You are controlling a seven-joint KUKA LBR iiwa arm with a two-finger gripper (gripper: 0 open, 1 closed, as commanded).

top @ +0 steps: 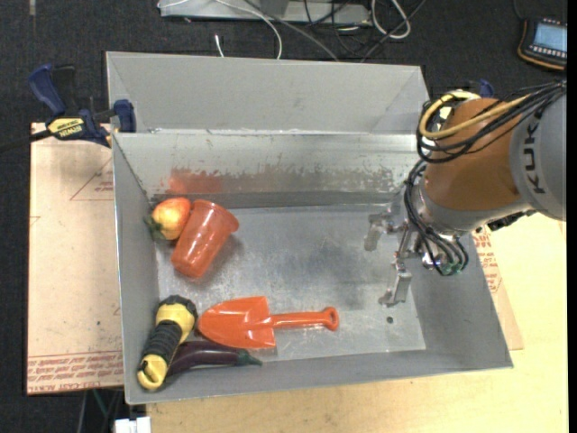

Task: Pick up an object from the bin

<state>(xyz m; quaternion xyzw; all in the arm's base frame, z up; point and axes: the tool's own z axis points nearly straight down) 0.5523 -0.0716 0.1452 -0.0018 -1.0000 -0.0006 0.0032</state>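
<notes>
Under the fingers (395,287): bare grey floor on the right side of the bin (297,260); nothing lies there.
Finger state: apart, with nothing between them.
Nearest thing: an orange plastic toy shovel (257,321), flat on the floor to the left of the fingers and a little toward the near wall. The ringed end of its handle points toward them, near but not touching.
How it should handle: probably light, stiff and smooth. The thin handle may slip or swivel, and the broad blade would likely droop if the shovel is held by the ringed end.
Where to hold: across the handle, close to the blade.
Farther left of the fingers: a red-orange plastic cup (203,237) on its side, touching a yellow-red fruit (169,216).
Farthest from the fingers: a yellow-and-black grip (167,341) and a dark purple thing (212,357), just beside the shovel's blade.
Cup, by judgement: thin-walled, and apt to roll or squash.
</notes>
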